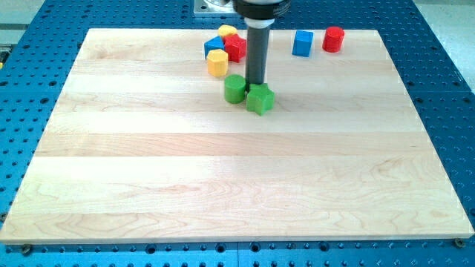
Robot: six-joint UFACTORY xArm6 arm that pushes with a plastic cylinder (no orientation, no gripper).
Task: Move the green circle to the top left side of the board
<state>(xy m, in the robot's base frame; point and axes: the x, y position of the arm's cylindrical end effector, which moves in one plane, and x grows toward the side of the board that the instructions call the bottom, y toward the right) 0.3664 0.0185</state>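
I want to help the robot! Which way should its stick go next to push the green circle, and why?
Probably a small step round to the view's right of the green circle, then push left. My tip sits just behind the gap between it and the green star-like block. The yellow block stands up-left of the circle, so a leftward push looks safer first.

The robot shows only as a straight, round rod (257, 55), dark grey with a paler sheen down its left side. Above, it widens into a black, rounded collar (261, 7) cut off by the view's top. The tip (256, 83) is plain and blunt.
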